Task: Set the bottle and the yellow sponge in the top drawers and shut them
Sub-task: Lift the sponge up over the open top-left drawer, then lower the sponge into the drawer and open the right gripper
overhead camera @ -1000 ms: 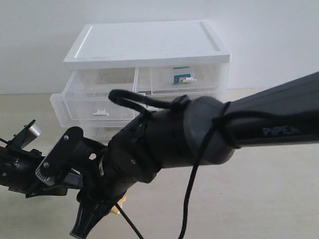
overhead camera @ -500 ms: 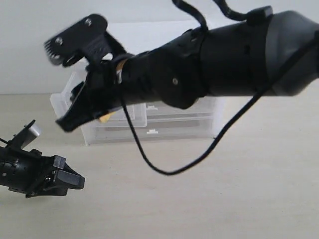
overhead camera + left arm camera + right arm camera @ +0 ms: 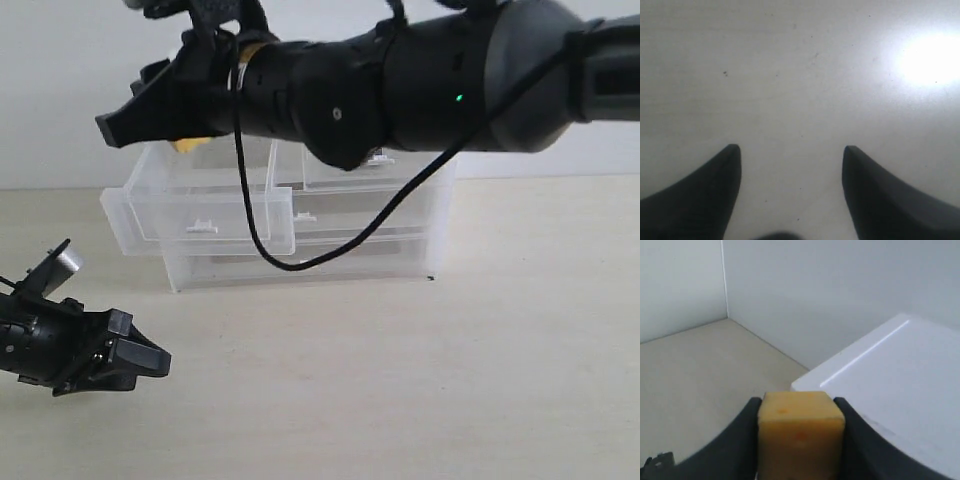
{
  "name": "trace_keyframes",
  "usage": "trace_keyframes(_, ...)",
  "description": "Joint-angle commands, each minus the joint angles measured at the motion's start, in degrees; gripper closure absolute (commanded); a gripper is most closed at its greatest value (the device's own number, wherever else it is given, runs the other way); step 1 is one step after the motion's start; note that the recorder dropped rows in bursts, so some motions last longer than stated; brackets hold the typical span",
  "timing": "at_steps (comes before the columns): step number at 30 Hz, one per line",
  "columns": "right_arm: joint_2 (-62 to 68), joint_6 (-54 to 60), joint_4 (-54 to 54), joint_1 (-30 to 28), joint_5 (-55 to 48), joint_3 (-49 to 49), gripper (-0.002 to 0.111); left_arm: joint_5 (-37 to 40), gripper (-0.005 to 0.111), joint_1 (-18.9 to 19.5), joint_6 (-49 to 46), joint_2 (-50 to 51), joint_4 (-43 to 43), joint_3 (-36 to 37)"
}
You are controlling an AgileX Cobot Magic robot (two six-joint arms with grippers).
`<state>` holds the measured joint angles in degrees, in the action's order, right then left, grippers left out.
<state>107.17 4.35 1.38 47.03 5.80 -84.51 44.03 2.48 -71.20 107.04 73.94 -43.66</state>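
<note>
Pale tabletop (image 3: 480, 380), white wall. Right gripper (image 3: 797, 407) has swung up off the table in the last second, yellow sponge (image 3: 801, 435) clamped between its jaws. The pulled-out top drawer (image 3: 210, 205) now sits just below it, so release looks next. Left gripper (image 3: 790, 150) spread wide, empty, well below

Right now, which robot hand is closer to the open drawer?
The right. The right gripper, holding the sponge, hangs above the open drawer. The left gripper sits low by the table, out in front of it and off to the side.
</note>
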Motion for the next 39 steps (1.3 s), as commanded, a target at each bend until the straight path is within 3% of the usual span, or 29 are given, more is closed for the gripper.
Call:
trace_keyframes(1,2.6,0.0,2.6,-0.3,1.6,-0.3,0.098,0.7,0.051,-0.1,-0.3,-0.4,0.3,0.4)
trace_keyframes(6,2.3,0.0,3.5,-0.8,1.5,-0.3,0.054,0.7,0.051,-0.1,-0.3,-0.4,0.3,0.6)
trace_keyframes(8,1.5,0.0,4.5,-0.8,0.9,-0.3,0.05,0.7,0.051,-0.1,-0.3,-0.4,0.3,0.6)
trace_keyframes(15,-5.7,1.3,4.4,-0.8,-12.7,-0.3,0.054,0.6,0.051,-0.1,-0.3,-0.4,0.3,0.6)
trace_keyframes(18,-8.4,-0.2,4.4,-0.8,-24.4,-0.3,0.057,0.4,0.051,-0.1,-0.3,-0.4,0.3,0.6)
trace_keyframes(24,-8.8,0.0,4.6,-0.8,-34.3,-0.3,0.108,0.4,0.051,-0.1,-0.3,-0.4,0.3,0.6)
trace_keyframes(32,-6.0,1.5,13.7,-0.8,-20.0,-0.2,0.108,0.4,0.051,-0.1,-0.3,-0.4,0.5,0.6)
trace_keyframes(39,0.3,1.6,15.6,-0.7,-20.7,-4.9,0.108,0.4,0.051,-0.1,-0.3,-0.4,0.5,0.6)
